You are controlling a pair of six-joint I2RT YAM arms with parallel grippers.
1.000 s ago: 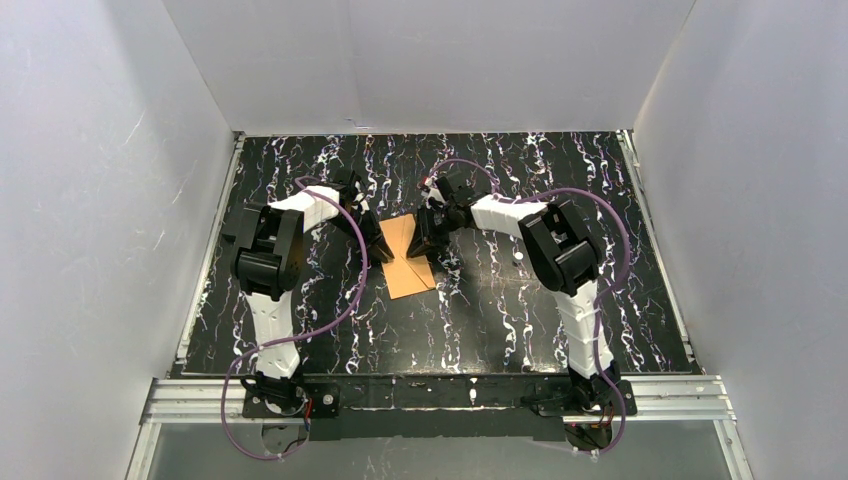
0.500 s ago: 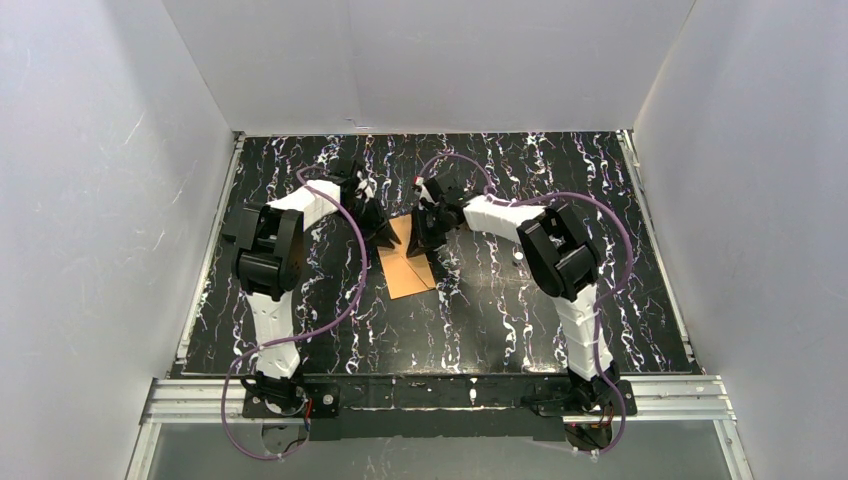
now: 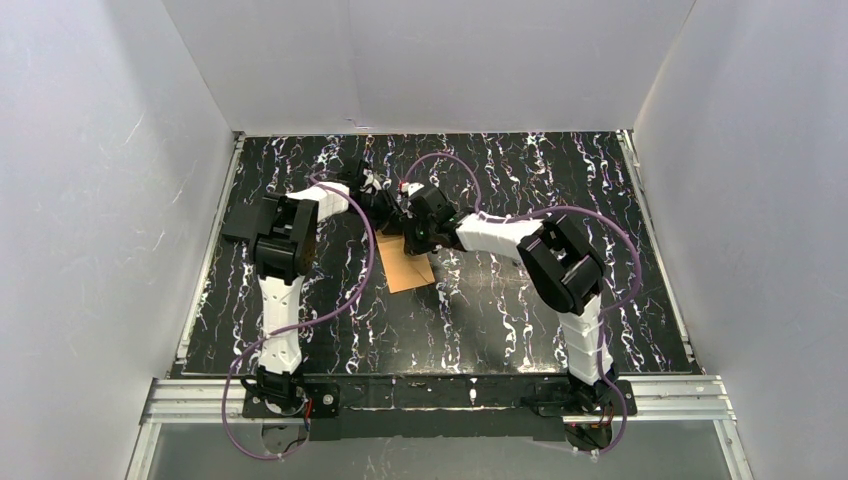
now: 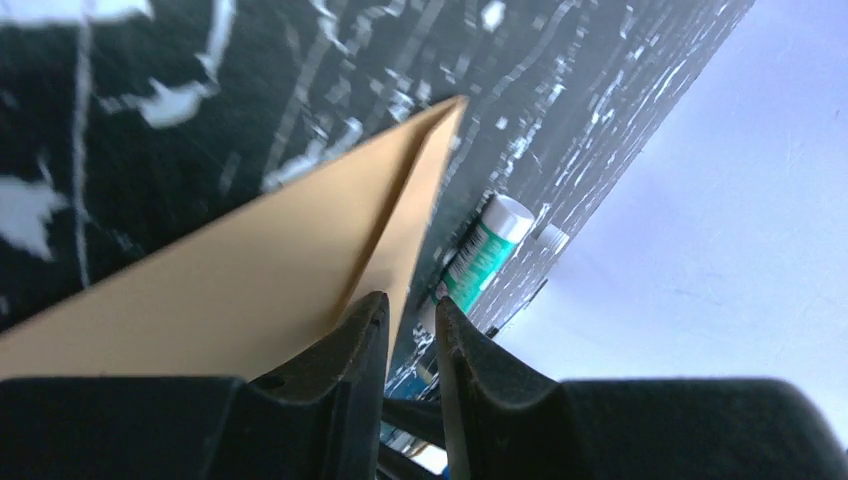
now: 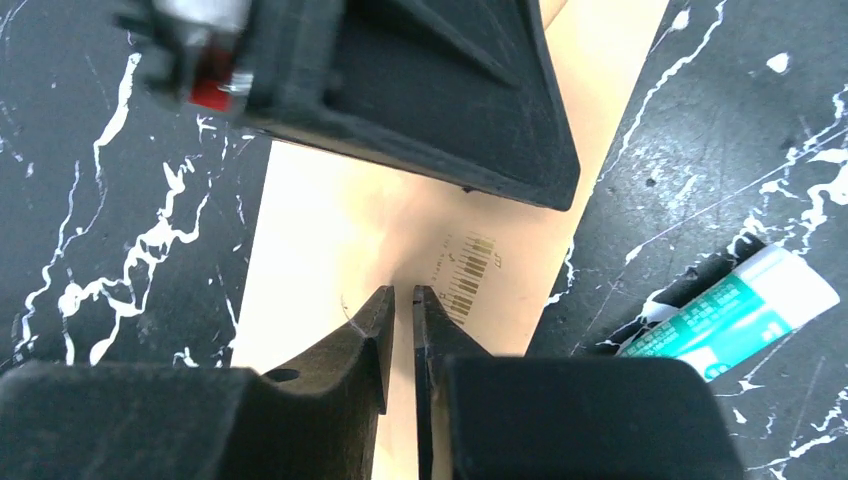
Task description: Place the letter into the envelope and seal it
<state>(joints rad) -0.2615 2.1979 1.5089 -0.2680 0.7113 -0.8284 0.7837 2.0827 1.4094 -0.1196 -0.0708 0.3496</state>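
Observation:
The orange-brown envelope (image 3: 411,271) lies flat on the black marbled table (image 3: 500,300). Its far half is hidden under both grippers. My left gripper (image 3: 390,222) is over the envelope's far left end. In the left wrist view its jaws (image 4: 412,305) stand almost together with nothing between them, at the envelope's (image 4: 250,280) edge. My right gripper (image 3: 413,236) is over the envelope's middle. In the right wrist view its jaws (image 5: 403,292) are shut and empty, just above the envelope (image 5: 330,230) beside a printed barcode. The left gripper's black body (image 5: 400,90) sits right ahead. The letter is out of view.
A green and white glue stick (image 5: 730,310) lies on the table just right of the envelope; it also shows in the left wrist view (image 4: 485,250). A dark flat thing (image 3: 238,226) sits at the table's left edge. White walls enclose the table.
Both grippers are still close together over the envelope's far end. The right gripper turned in place over the envelope. The envelope has shifted slightly toward the back.

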